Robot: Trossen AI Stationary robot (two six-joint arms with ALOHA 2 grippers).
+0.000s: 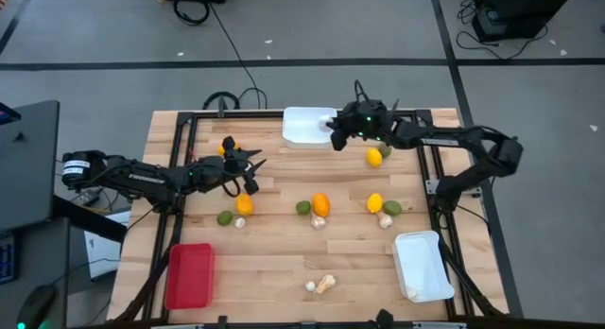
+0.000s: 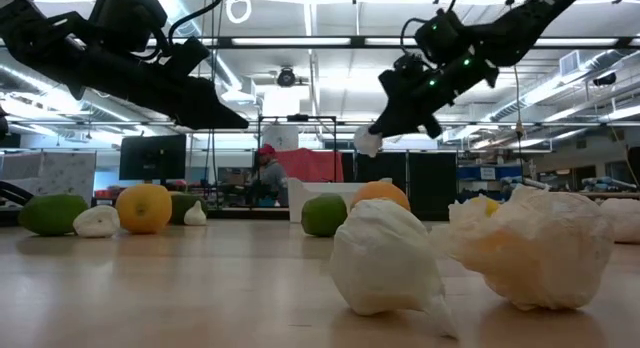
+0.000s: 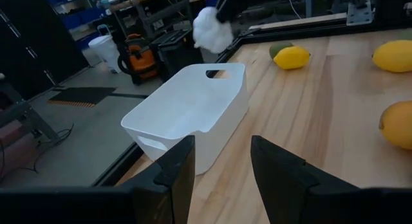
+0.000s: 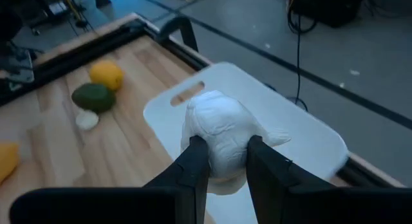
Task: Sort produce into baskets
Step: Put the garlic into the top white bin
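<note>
The right gripper (image 4: 221,161) is clamped on a white garlic bulb, holding it above the white basket (image 1: 304,125) at the table's (image 1: 284,253) far edge. The left gripper (image 3: 222,166) hovers near an orange (image 1: 245,204), fingers apart and empty.

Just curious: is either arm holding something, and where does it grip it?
The right gripper pinches a white garlic bulb by its lower sides. The left gripper holds nothing.
</note>
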